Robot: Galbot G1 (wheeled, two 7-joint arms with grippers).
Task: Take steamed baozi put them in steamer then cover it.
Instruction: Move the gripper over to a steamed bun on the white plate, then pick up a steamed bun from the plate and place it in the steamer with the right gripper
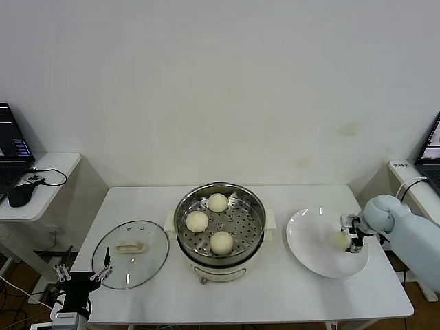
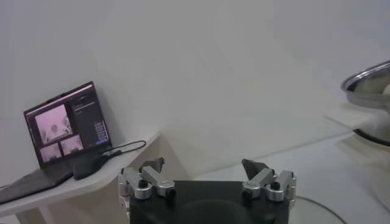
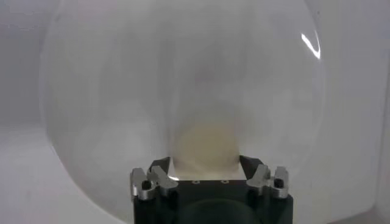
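Note:
The steamer (image 1: 220, 262) stands at the table's middle with three baozi (image 1: 218, 202) (image 1: 197, 221) (image 1: 221, 243) on its perforated tray. The fourth baozi (image 1: 342, 240) rests on the right part of the white plate (image 1: 313, 240). My right gripper (image 1: 347, 240) is down on the plate, its fingers open on both sides of this baozi (image 3: 204, 143); the right wrist view shows my gripper (image 3: 203, 161) against the plate (image 3: 122, 91). The glass cover (image 1: 148, 265) lies flat left of the steamer. My left gripper (image 1: 84, 275) is parked open off the table's front-left corner, also shown in its own view (image 2: 204, 163).
A side table (image 1: 55, 168) at the left holds a laptop (image 2: 67, 125) and a mouse (image 1: 20, 194). Another laptop (image 1: 432, 148) stands at the far right. The steamer's rim (image 2: 368, 82) shows at the edge of the left wrist view.

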